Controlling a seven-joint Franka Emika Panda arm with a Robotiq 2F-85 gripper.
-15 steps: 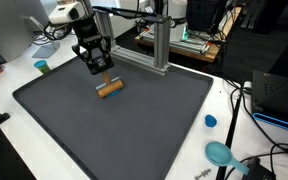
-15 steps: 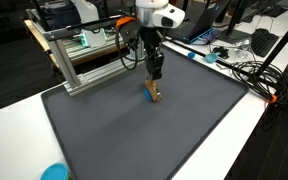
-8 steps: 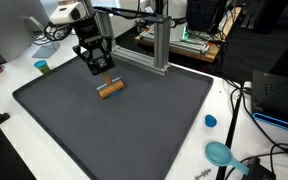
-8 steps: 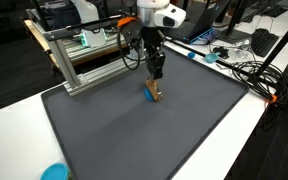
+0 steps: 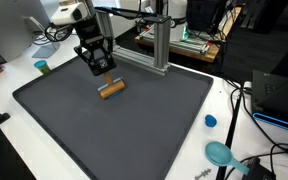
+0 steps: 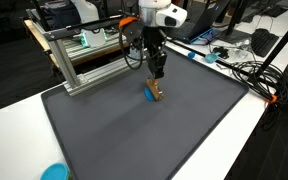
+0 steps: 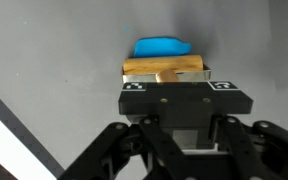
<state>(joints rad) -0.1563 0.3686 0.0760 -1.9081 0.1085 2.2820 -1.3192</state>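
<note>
A short wooden bar (image 7: 164, 68) with a blue piece (image 7: 162, 47) on its far side hangs just below my gripper (image 7: 167, 80). A small wooden stem runs from the bar's middle up between the jaws, and the gripper is shut on it. In both exterior views the gripper (image 5: 102, 70) (image 6: 156, 74) points down over the far part of the dark grey mat (image 5: 134, 130) (image 6: 134, 140), with the wooden bar (image 5: 110, 88) (image 6: 154, 93) right at the mat's surface. Whether the bar touches the mat I cannot tell.
An aluminium frame (image 5: 156, 45) (image 6: 84, 60) stands along the mat's back edge, close to the arm. A blue cap (image 5: 211, 121) and a teal scoop (image 5: 220, 153) lie on the white table beside the mat. A teal cup (image 5: 42, 67) stands by the far corner; cables (image 6: 246, 72) trail along one side.
The gripper with the wooden bar has crept slightly sideways; nothing else has moved and the grip is unchanged.
</note>
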